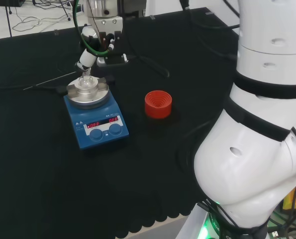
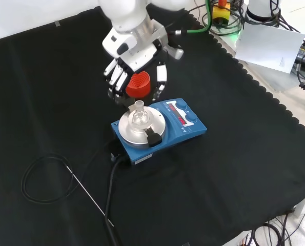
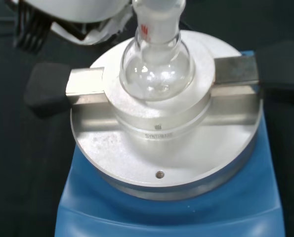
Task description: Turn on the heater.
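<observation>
In the front view the robot hand [image 2: 137, 77] hangs above the far side of the heater, fingers [image 2: 115, 76] straight and slightly spread, holding nothing; they seem clear of the flask, though overlap makes contact hard to judge. In the head view the hand is mostly cut off at the top edge, with a white fingertip [image 1: 86, 60] pointing down just at 12 o'clock of the flask. The wrist view looks straight down on the round-bottom flask [image 3: 156, 66], clear glass seated in a metal heating block [image 3: 161, 123] with black-tipped handles on both sides, on the blue heater [image 3: 166, 212].

That heater [image 1: 96, 119] stands on the black-clothed table [image 1: 38, 189], its red displays and two knobs [image 1: 106, 130] facing 6 o'clock in the head view. A red ribbed ring stand [image 1: 158, 103] sits apart at its 3 o'clock; in the front view this stand [image 2: 138, 84] lies behind the fingers. A black cable [image 2: 44, 179] and thin metal probe [image 2: 88, 193] trail off at the heater's 8 o'clock.
</observation>
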